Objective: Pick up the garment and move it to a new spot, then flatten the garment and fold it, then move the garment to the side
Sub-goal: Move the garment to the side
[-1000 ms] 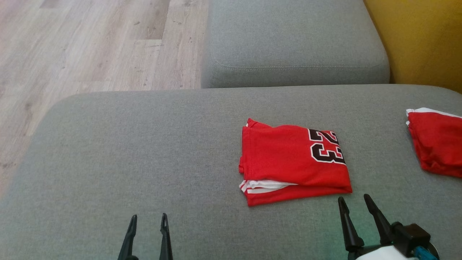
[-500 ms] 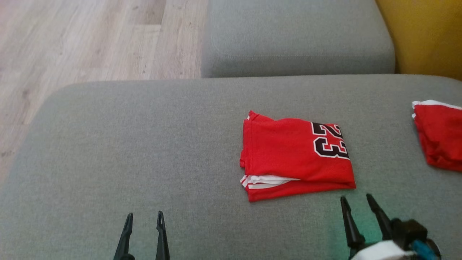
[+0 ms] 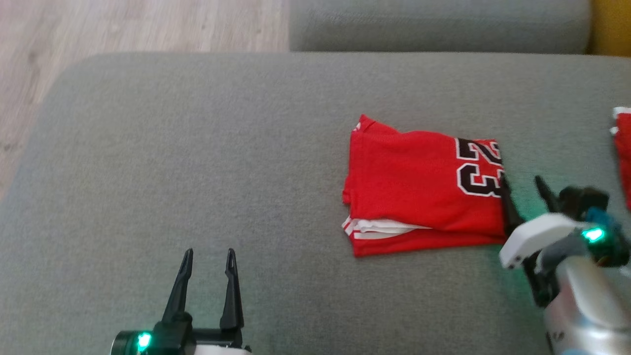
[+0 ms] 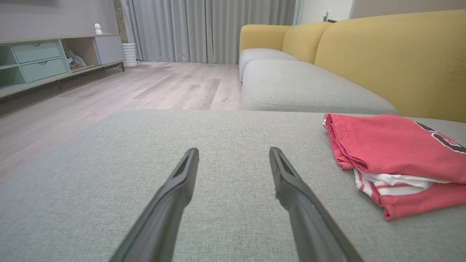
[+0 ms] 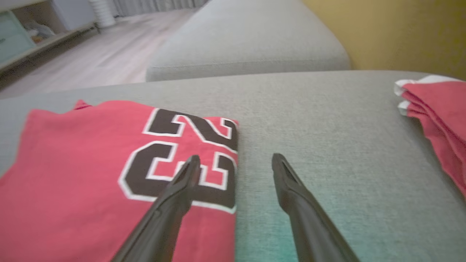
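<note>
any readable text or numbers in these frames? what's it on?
"23": black digits outlined in white, on the folded red garment, legible in the head and right wrist views.
Left wrist view: a sliver of those digits shows at the frame edge, unreadable there.
Second red garment: no text visible on the part showing.

Folded red garment (image 3: 419, 182), number 23 uppermost, lies flat on the grey cushion (image 3: 197, 162), right of centre. Right end effector (image 3: 521, 180) has its fingers spread at the garment's right edge, one finger overlapping the numeral. Left end effector (image 3: 209, 252) is also spread, at lower left, well apart from the garment. A second red cloth (image 3: 623, 158) lies at far right.
</note>
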Controlling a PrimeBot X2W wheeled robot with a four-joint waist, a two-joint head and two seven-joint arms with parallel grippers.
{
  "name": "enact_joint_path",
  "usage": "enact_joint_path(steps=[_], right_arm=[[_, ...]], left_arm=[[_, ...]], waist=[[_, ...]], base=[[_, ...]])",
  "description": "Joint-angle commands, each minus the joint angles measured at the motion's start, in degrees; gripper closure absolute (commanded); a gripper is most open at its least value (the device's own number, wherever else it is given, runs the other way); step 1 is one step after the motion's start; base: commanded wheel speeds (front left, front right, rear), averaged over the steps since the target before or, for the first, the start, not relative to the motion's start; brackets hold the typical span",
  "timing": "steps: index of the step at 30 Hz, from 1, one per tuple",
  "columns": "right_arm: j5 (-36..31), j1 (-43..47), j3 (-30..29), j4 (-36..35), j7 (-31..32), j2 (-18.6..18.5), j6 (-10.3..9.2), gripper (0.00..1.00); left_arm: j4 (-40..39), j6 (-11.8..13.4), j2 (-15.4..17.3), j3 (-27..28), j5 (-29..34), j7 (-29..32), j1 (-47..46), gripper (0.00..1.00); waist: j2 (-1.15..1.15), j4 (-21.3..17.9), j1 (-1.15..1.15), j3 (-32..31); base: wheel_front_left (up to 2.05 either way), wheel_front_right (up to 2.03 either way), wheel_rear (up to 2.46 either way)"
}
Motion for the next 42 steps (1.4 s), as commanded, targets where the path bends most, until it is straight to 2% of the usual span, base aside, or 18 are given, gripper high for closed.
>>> enact_joint_path(steps=[1,4,5,6,7,8,12,21,27,28,39,40,41,42], right_arm=[[-1.2,-2.6,-0.2,0.5,1.0,-0.8,-0.04,0.0],[-2.1,-4.8,-1.4,4.8,3.8,-0.6,-0.04,0.0],[-1.5,-5.1,-1.4,6.1,4.6,0.0,-0.04,0.1],[-0.2,-5.4,-1.2,7.2,5.4,0.6,-0.04,0.51],[1.2,-5.6,-0.7,8.2,6.1,1.1,-0.04,0.79],[2.2,-5.8,0.0,8.9,6.5,1.3,-0.04,1.0],[3.2,-6.9,1.8,9.6,4.5,0.1,-0.04,1.0],[0.9,-13.6,1.6,6.7,2.1,-6.2,-0.04,1.0],[-0.5,-17.4,0.3,3.2,3.2,-12.0,-0.04,1.0],[-1.4,-18.9,-1.0,1.4,4.2,-14.6,-0.04,1.0],[-5.6,-21.9,-8.8,-2.3,7.8,-20.5,-0.04,1.0],[-6.5,-21.8,-9.8,-2.4,8.2,-20.6,-0.04,0.87],[-7.6,-21.6,-11.0,-2.5,8.5,-20.7,-0.04,0.3],[-8.8,-21.4,-12.0,-2.7,8.5,-20.6,-0.04,0.0]], left_arm=[[-1.4,-0.1,-0.4,1.1,0.3,-0.3,-2.2,0.0],[-0.9,0.1,-0.4,0.5,0.2,-0.3,-2.8,0.0],[-0.8,0.2,-0.4,0.4,0.1,-0.3,-2.9,0.0],[-0.6,0.3,-0.4,0.3,0.0,-0.3,-3.0,0.0],[-0.5,0.4,-0.4,0.3,-0.1,-0.3,-3.1,0.0],[-0.4,0.5,-0.4,0.3,-0.2,-0.3,-3.1,0.0],[-0.4,1.0,-0.4,0.5,-0.3,-0.3,-3.3,0.0],[-2.3,0.5,-0.4,1.2,-0.3,-0.3,-4.8,0.0],[-2.0,-0.7,-0.4,1.5,1.3,-0.3,-6.6,0.0],[-1.8,-1.4,-0.4,2.0,2.0,-0.3,-7.4,0.0],[-1.2,-3.0,-0.4,2.7,3.5,-0.3,-9.6,0.0],[-1.1,-3.1,-0.4,2.7,3.6,-0.3,-9.6,0.0],[-1.0,-3.2,-0.4,2.8,3.6,-0.3,-9.6,0.0],[-0.9,-3.3,-0.4,2.9,3.7,-0.3,-9.5,0.0]], waist=[[0.0,1.2,-0.02,1.6],[0.0,1.7,-0.02,1.9],[0.0,1.8,-0.02,2.0],[0.0,1.9,-0.02,2.0],[0.0,1.8,-0.02,2.0],[0.0,1.8,-0.02,1.9],[0.0,0.3,-0.02,2.0],[0.0,-6.0,-0.02,5.0],[0.0,-10.5,-0.02,8.2],[0.0,-12.1,-0.02,9.7],[0.0,-13.7,-0.02,12.8],[0.0,-13.7,-0.02,12.8],[0.0,-13.6,-0.02,12.6],[0.0,-13.6,-0.02,12.3]], base=[[0.0,0.0,0.0],[0.0,0.0,0.0],[0.0,0.0,0.0],[0.0,0.0,0.0],[0.0,0.0,0.0],[0.0,0.0,0.0],[0.0,0.0,0.0],[0.0,0.0,0.0],[0.0,0.0,0.0],[0.0,0.0,0.0],[0.0,0.0,0.0],[0.0,0.0,0.0],[0.0,0.0,0.0],[0.0,0.0,0.0]])
